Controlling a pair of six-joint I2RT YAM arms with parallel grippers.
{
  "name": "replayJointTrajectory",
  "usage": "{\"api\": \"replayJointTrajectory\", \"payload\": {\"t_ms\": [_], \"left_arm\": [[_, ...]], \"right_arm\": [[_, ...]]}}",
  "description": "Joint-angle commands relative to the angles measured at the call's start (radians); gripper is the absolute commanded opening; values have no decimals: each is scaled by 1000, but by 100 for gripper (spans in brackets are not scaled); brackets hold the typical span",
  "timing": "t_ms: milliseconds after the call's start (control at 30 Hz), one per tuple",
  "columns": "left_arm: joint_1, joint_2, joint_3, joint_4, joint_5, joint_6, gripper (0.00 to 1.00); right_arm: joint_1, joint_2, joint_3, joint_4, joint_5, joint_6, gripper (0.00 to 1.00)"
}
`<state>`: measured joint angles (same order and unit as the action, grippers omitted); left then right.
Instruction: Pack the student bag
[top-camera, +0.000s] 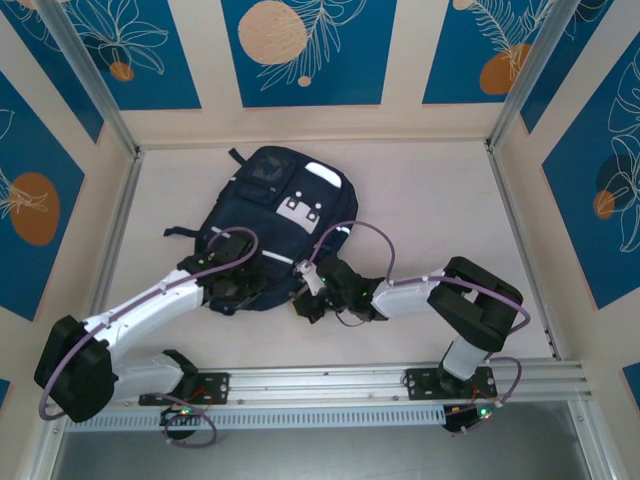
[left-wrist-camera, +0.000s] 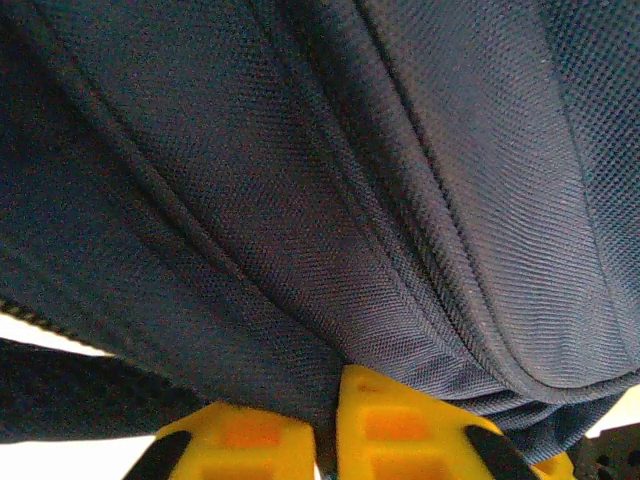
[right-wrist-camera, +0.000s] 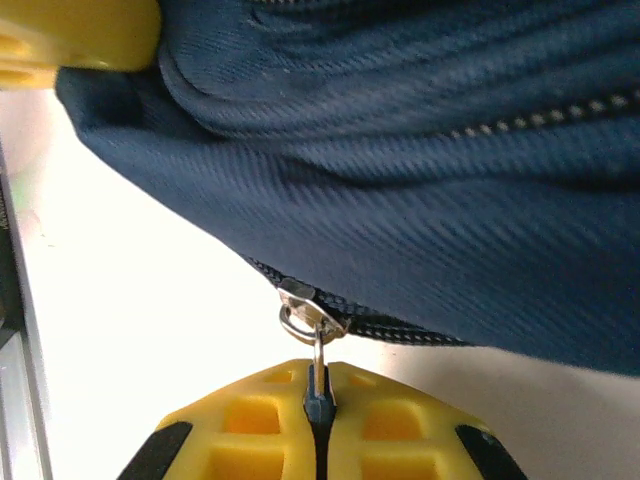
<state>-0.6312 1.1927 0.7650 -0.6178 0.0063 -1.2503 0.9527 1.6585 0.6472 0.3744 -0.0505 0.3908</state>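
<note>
Left end effector (left-wrist-camera: 328, 432) pinches a fold of the student bag (left-wrist-camera: 330, 200) just ahead of it. Right end effector (right-wrist-camera: 318, 408) is pressed onto the zipper pull (right-wrist-camera: 310, 322), bag fabric directly beyond.

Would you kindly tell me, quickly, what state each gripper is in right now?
Left gripper: closed, pinching a fold of the student bag.
Right gripper: closed on the zipper pull.

Top camera looks down from behind; both wrist cameras sit close against the student bag (top-camera: 262, 215).
</note>
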Motion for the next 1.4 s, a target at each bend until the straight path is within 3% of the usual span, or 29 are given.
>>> {"api": "replayJointTrajectory", "payload": {"t_ms": [0,167,1367], "left_arm": [[30,-37,14,-27,-74,16,4],[51,-56,5,-32,-63,35,0],[161,-230,-65,-115,-68,140,0]], "right_arm": [[-3,-43,-24,5,50,-22,0],[-16,-60,-42,13,74,-29,0],[-157,-62,-148,97,103,-1,0]]}}
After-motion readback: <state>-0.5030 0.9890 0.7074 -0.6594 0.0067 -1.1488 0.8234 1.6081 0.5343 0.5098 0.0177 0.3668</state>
